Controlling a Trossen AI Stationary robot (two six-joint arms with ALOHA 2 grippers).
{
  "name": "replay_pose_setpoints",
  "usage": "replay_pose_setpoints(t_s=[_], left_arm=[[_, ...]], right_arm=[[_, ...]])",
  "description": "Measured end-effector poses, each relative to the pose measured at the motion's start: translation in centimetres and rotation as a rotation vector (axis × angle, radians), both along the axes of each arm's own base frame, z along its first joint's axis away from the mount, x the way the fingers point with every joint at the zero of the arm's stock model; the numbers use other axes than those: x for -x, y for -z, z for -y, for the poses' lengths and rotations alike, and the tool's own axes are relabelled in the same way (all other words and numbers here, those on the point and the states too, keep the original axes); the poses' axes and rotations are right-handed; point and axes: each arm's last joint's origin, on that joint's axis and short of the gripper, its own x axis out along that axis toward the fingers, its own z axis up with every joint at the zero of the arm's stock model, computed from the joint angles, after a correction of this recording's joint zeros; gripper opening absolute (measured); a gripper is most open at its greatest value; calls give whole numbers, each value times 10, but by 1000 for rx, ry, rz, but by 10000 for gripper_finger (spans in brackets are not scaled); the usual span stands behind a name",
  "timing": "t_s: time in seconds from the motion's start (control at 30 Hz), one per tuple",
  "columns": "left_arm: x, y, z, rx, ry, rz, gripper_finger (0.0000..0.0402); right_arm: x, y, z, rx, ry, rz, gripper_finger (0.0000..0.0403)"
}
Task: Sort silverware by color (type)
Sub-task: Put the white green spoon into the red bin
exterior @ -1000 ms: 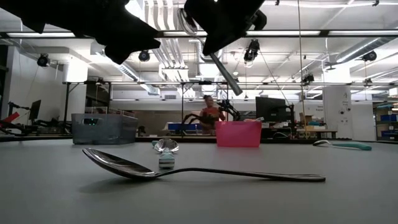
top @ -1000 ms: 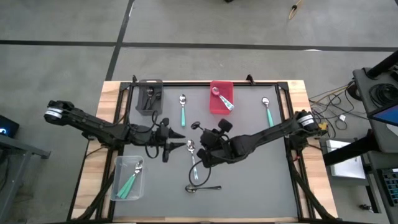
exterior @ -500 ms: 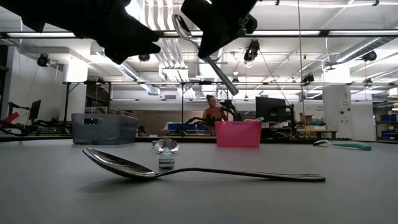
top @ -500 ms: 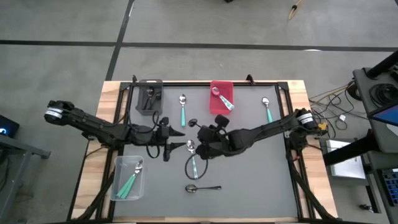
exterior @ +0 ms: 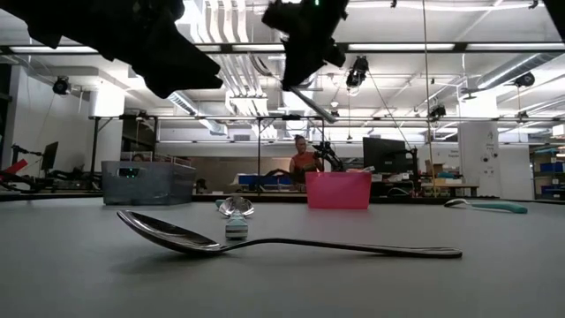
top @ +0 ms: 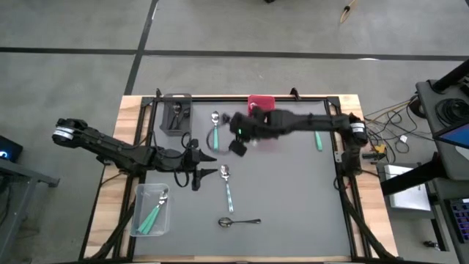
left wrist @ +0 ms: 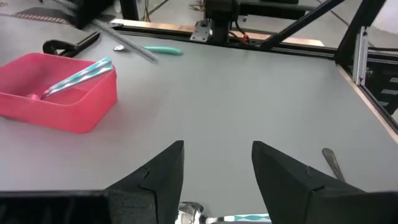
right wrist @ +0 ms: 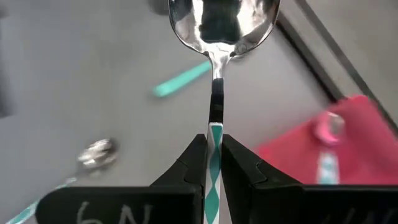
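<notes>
Grey tabletop (top: 293,198), wood-edged. Right gripper (right wrist: 213,146) clamped narrow on shiny-bowled spoon with teal-patterned handle (right wrist: 216,25), carried above table between grey rectangular bin (top: 176,115) and red rectangular bin (top: 261,103). Left gripper (left wrist: 216,163) part open, empty, over another teal-handled spoon (top: 226,183).

Advice: centre over red bin, lower before release, avoid rim.

Red bin: teal spoon (left wrist: 78,76) inside. Grey bin: dark contents, probably dark spoons. Clear bin (top: 152,210): light teal spoons.
</notes>
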Motion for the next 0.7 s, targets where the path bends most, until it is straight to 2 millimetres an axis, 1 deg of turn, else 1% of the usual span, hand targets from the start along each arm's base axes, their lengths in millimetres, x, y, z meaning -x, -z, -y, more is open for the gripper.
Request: replay_pose_setpoints(t_s=[0.17, 0.37, 0.47, 0.53, 0.63, 0.7], left_arm=[[0, 0, 0, -17, 5, -4, 171], [0, 0, 0, -23, 3, -5, 171], [0, 0, -1, -44, -22, -5, 171], [1, -3, -2, -79, -45, 0, 171], [0, -14, -4, -160, -92, 17, 171], [0, -27, -5, -239, -118, 35, 171]], right_arm=[[1, -1, 49, -19, 83, -139, 20], [0, 8, 93, -163, 91, -291, 20], [1, 14, 109, -193, 114, -381, 20], [2, 16, 116, -209, 120, -432, 20], [2, 20, 126, -228, 132, -457, 20], [5, 22, 134, -281, 136, -443, 20]])
